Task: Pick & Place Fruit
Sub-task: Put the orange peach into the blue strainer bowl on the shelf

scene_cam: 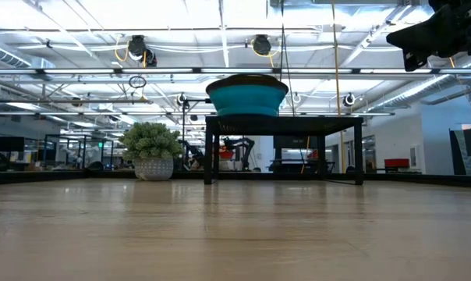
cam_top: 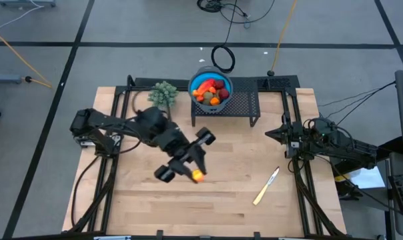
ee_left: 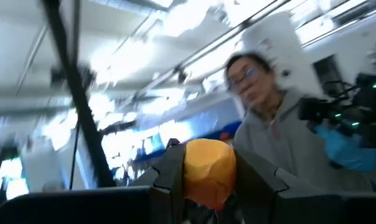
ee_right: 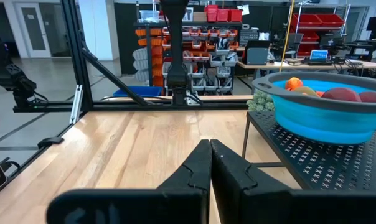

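My left gripper [cam_top: 195,173] hangs over the middle of the wooden table, shut on a small orange-yellow piece of fruit [cam_top: 199,177]; the left wrist view shows this fruit [ee_left: 208,169] between the two dark fingers. A blue bowl [cam_top: 195,79] holding several red and orange fruit pieces [cam_top: 212,91] rests by its base on a black perforated stand [cam_top: 245,105] at the far middle. My right gripper [ee_right: 210,157] waits at the table's right edge, shut on nothing. My left gripper pinches the orange-yellow fruit's two opposite sides [ee_left: 189,177] between its two fingers. In the wrist view the fruit's rounded top stands above the fingers [ee_left: 168,174]. The fruit is lifted clear of the table, and the view past it looks up toward the ceiling.
A green bushy plant [cam_top: 164,95] stands left of the stand. A pale knife [cam_top: 266,186] lies on the near right of the table. Black frame rails [cam_top: 301,180] run along both sides. A person in a grey hoodie [ee_left: 287,143] stands off the table's near side.
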{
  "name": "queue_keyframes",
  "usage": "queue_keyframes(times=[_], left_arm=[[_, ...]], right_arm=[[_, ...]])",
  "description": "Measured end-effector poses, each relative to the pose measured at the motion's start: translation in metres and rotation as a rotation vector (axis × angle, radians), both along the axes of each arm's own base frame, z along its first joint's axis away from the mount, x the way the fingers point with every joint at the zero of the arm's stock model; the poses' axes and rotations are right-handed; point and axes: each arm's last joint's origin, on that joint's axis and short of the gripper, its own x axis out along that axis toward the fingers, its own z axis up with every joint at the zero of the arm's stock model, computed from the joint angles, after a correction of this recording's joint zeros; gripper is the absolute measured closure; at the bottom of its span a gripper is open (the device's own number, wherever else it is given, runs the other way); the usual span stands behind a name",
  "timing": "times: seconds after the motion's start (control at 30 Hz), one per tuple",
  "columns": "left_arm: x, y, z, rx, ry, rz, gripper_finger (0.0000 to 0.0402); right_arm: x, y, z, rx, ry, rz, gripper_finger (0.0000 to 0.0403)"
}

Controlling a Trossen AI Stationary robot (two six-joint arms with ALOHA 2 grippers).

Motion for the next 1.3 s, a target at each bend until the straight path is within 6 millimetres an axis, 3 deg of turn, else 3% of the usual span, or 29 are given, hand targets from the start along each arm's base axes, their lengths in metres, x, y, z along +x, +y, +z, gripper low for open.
queue_keyframes(times=[0.2,0.43,0.53,0.67,0.83,1.0,1.3], left_arm=[[-0.011,-0.011,0.009,0.01,-0.147,-0.065,0.0298],[-0.012,-0.014,0.008,0.007,-0.135,-0.077,0.0298],[-0.007,-0.014,0.004,-0.006,-0.049,-0.054,0.0298],[0.007,-0.009,-0.009,-0.115,0.226,0.08,0.0298],[0.024,0.01,-0.039,-0.235,0.638,0.363,0.0298],[0.03,0.042,-0.064,-0.349,0.935,0.622,0.0298],[0.023,0.106,-0.092,-0.311,1.17,0.938,0.0298]], right_arm=[[0.0,0.0,0.0,-0.002,0.0,0.0,0.0403],[0.0,0.0,0.0,-0.002,0.0,0.0,0.0403],[0.0,0.0,0.0,-0.002,0.0,0.0,0.0403],[0.0,0.0,0.0,-0.002,0.0,0.0,0.0403],[0.0,0.0,0.0,-0.002,0.0,0.0,0.0403],[0.0,0.0,0.0,-0.002,0.0,-0.003,0.0403],[0.0,0.0,0.0,-0.002,0.001,-0.005,0.0403]])
